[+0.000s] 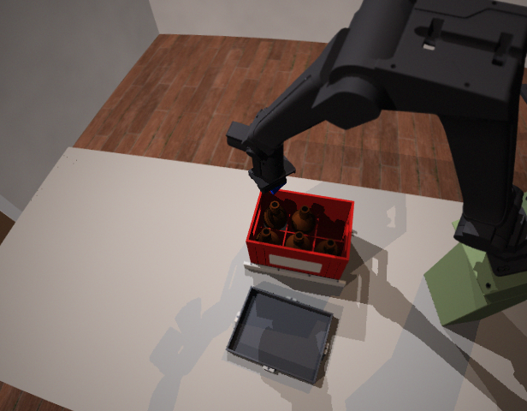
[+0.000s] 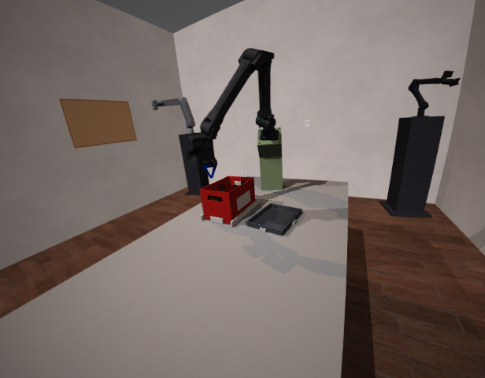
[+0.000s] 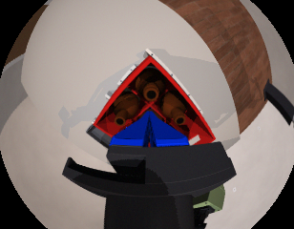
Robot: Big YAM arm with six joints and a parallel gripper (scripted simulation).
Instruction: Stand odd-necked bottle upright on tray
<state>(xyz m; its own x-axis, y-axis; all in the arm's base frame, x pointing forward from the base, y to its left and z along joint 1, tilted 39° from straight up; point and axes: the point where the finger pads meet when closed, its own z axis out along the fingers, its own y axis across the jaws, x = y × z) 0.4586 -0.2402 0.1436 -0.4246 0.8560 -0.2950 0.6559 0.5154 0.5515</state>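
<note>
Our end effector (image 2: 210,172) hangs closed on nothing above the red crate's (image 1: 299,260) far-left corner; all five brown bottles (image 1: 275,212) stand upright just below it, necks pointing up, tray (image 1: 241,329) unfilled.

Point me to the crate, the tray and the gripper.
crate (image 1: 259,250): top view, bare part of its red front wall.
tray (image 1: 239,318): top view, its left rim.
gripper (image 2: 210,176): exterior view, where the shut blue fingertips meet above the crate.
</note>
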